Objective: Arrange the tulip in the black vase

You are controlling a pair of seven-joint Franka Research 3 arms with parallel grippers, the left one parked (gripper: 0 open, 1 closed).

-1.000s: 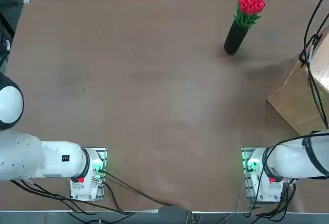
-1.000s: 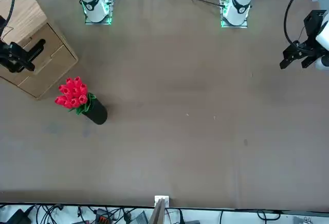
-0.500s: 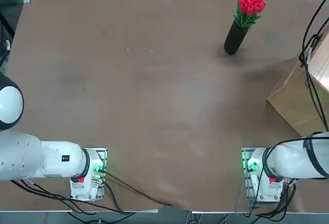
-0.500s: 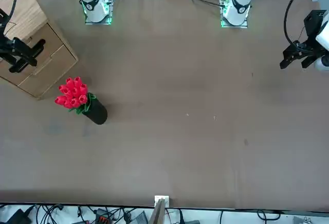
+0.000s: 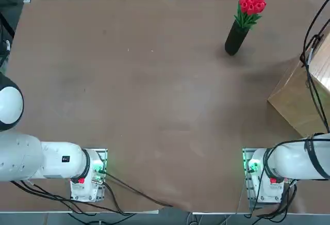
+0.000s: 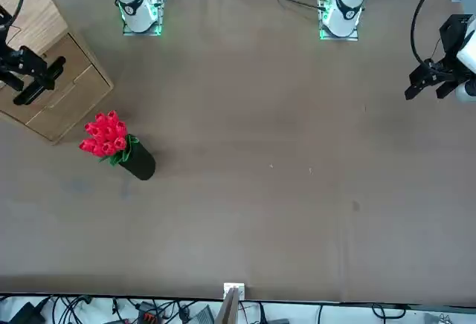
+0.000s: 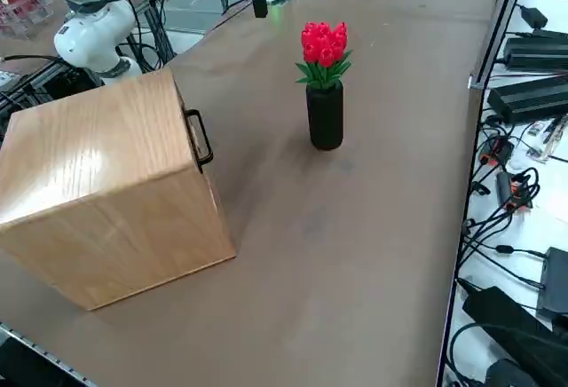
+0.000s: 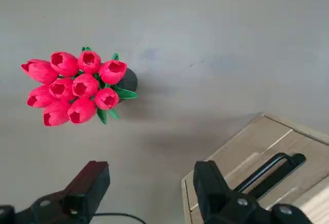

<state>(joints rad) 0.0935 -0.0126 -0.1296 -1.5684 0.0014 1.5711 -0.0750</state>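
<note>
Landmark: vase [image 7: 325, 116]. Vase upright on table [image 5: 154, 96], near its far edge. Tulips [image 7: 325, 47]: 1 red bunch, seated in the vase mouth, blooms above the rim, green leaves at the rim. Box [image 7: 106, 192], wooden, 1 black handle [image 7: 201, 138]: near vase, apart. Right gripper [image 8: 151, 188]: above box, beside vase and apart from it; 2 fingers spread wide, nothing between them.

no text, label, brand name, number or sign can be read anywhere in the scene.
</note>
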